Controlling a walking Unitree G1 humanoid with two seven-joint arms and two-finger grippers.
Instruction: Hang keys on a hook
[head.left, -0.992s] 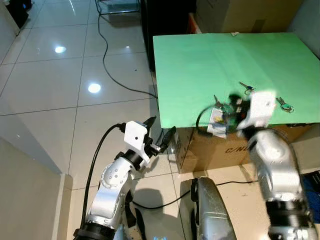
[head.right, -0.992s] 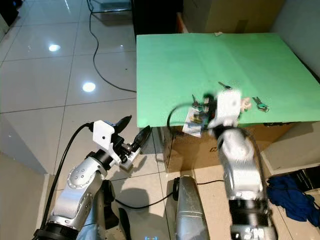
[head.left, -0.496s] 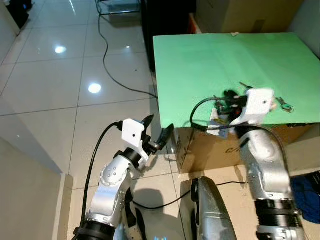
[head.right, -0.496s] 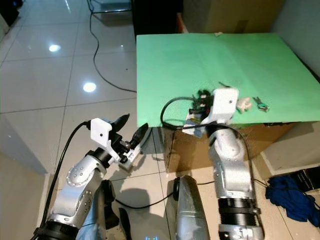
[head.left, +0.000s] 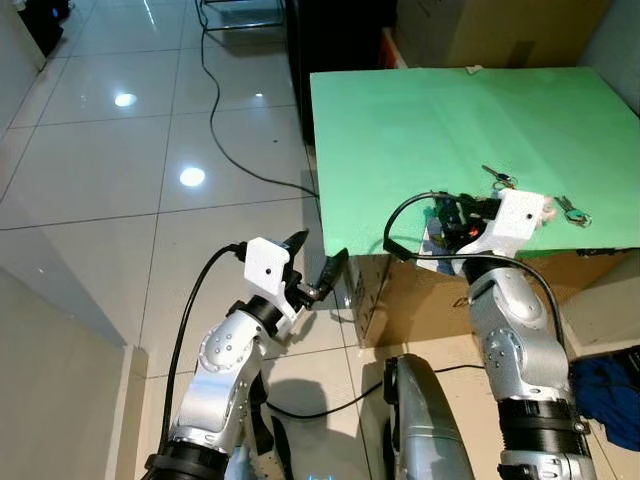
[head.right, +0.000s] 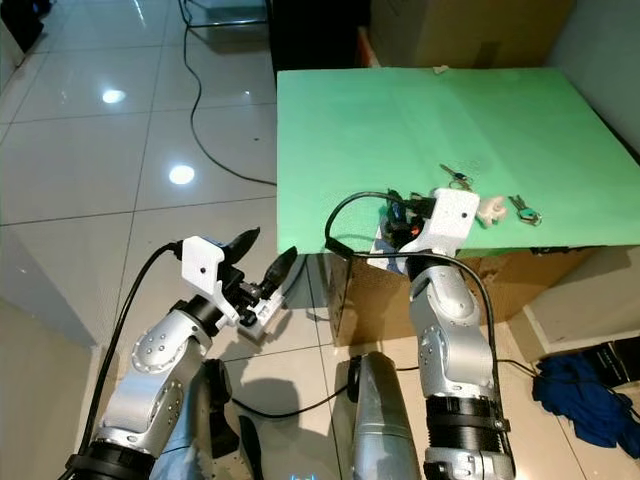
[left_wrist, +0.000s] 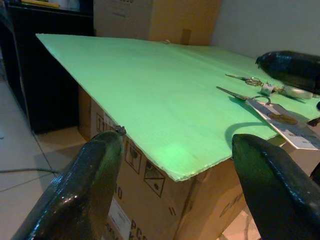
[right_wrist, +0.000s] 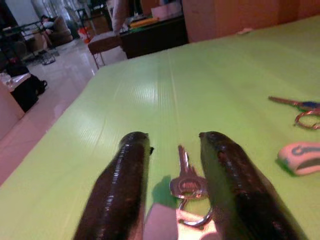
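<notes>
Right gripper (right_wrist: 170, 185) fingers part-open, held above a flat silver key (right_wrist: 186, 177) on the ribbed green surface (head.left: 420, 130) (nothing gripped). Left gripper (head.left: 318, 268) open, empty.

green board (head.left: 440, 120) far half open | keys (head.left: 497, 180), white hook (head.right: 489, 208) near edge

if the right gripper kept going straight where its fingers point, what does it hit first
Probably nothing solid: the right gripper is above a key, so only bare green board lies ahead, though depth is unclear.
</notes>
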